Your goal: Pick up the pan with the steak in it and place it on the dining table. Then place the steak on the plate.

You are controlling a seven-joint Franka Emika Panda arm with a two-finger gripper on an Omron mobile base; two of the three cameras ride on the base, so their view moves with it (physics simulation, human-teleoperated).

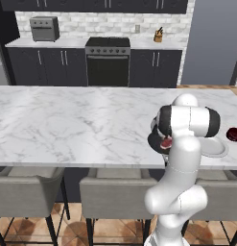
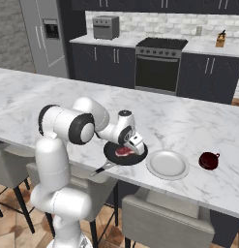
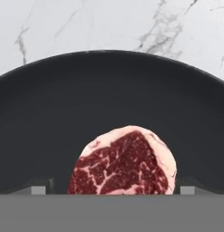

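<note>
With the pan [image 2: 125,154] already resting on the dining table [image 2: 188,126], near its front edge and just left of the plate [image 2: 167,164], the step in hand looks to be the steak pick.

- Pincer [image 2: 132,147]: poised low over the pan, jaws spread wide, nothing between them. In the hand view the two tips [image 3: 40,188] stand on either side of the steak [image 3: 124,163], not yet touching it.
- Steak: lies flat in the pan, roughly mid-floor; pale fat rim on one side.
- Dark red round thing [image 2: 208,160] sits beyond the plate, well clear of the path.

Judgement on doing it well: descend straight so both tips reach the pan floor level without scraping the rim, and keep the meat centred before closing. Meat is thin and likely soft, so grip the edges low. Lift clear of the pan wall before moving sideways to the plate. Risk: nudging the pan toward the tabletop edge.
</note>
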